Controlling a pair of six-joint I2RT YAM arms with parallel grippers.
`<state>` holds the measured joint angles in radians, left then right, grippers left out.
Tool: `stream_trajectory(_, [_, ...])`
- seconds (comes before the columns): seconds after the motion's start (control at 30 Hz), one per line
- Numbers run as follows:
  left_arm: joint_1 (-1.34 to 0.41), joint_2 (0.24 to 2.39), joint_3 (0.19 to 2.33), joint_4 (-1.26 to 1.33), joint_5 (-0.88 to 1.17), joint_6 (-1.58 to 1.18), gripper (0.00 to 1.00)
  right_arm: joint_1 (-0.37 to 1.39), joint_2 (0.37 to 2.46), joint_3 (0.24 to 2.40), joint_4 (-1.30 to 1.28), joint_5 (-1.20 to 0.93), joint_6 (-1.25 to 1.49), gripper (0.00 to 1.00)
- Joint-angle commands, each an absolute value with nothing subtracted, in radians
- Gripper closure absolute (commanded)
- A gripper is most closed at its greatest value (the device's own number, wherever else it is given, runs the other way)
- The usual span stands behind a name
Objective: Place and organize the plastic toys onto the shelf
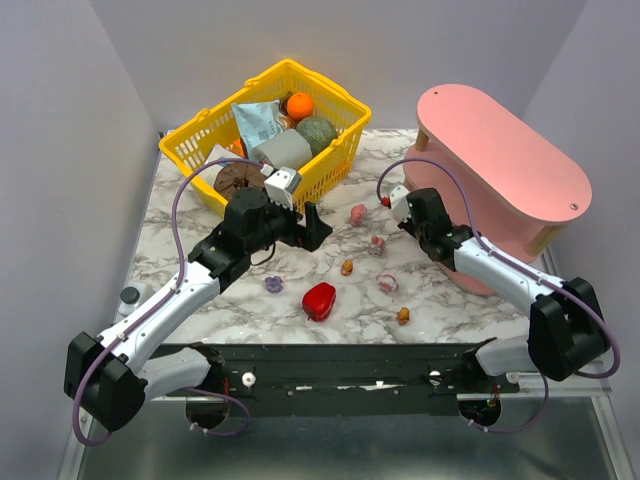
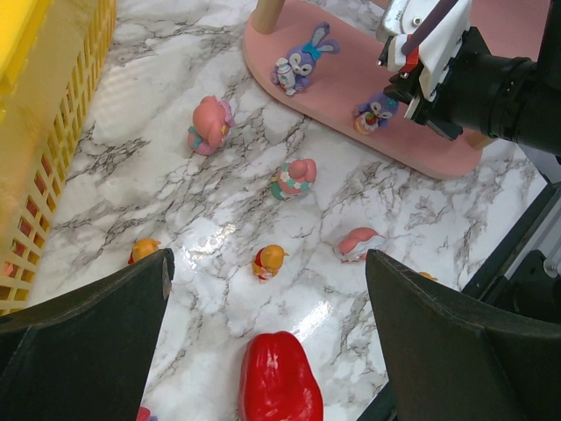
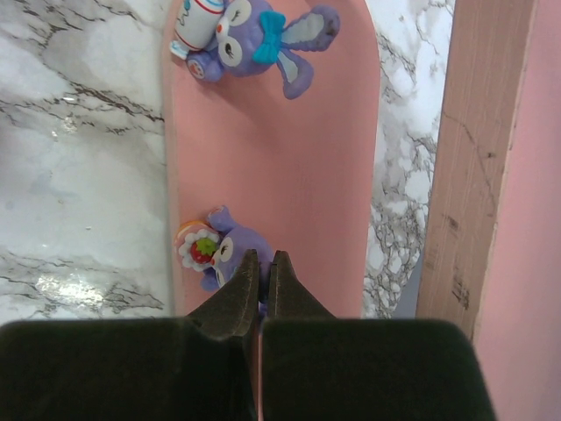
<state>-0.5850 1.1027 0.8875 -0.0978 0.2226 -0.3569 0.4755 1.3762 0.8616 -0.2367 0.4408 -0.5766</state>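
Our left tool (image 1: 314, 226) hangs open, its matte black fingers spread wide over the glossy, grey-veined marble desk (image 2: 175, 88). Small rounded plastic toys (image 2: 294, 179) lie scattered mid-frame there, above a shiny red pepper (image 2: 279, 381). At upper right, two purple bunnies (image 3: 254, 39) stand on the smooth pink oval bottom board of the shelf (image 3: 280, 158). Our right tool (image 3: 261, 263) has its tapered jaws pressed nearly together against the lower bunny; we cannot tell whether they pinch it.
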Motion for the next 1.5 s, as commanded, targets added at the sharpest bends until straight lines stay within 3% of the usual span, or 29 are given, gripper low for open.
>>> stream_trajectory(0.0, [-0.578, 1.097, 0.871, -0.074, 0.247, -0.362, 0.01, 0.460, 1.387, 0.850, -0.195, 0.482, -0.566, 0.97])
stream_trajectory(0.63, [-0.571, 1.095, 0.862, -0.068, 0.247, -0.362, 0.01, 0.454, 1.411, 0.861, -0.178, 0.545, -0.548, 0.67])
stream_trajectory(1.0, [-0.569, 1.095, 0.862, -0.069, 0.252, -0.365, 0.01, 0.446, 1.420, 0.885, -0.175, 0.580, -0.499, 0.66])
stream_trajectory(1.23, [-0.568, 1.091, 0.862, -0.074, 0.249, -0.364, 0.01, 0.448, 1.456, 0.894, -0.176, 0.629, -0.456, 0.81])
stream_trajectory(1.47, [-0.566, 1.092, 0.862, -0.075, 0.252, -0.365, 0.01, 0.445, 1.463, 0.897, -0.170, 0.655, -0.448, 0.81])
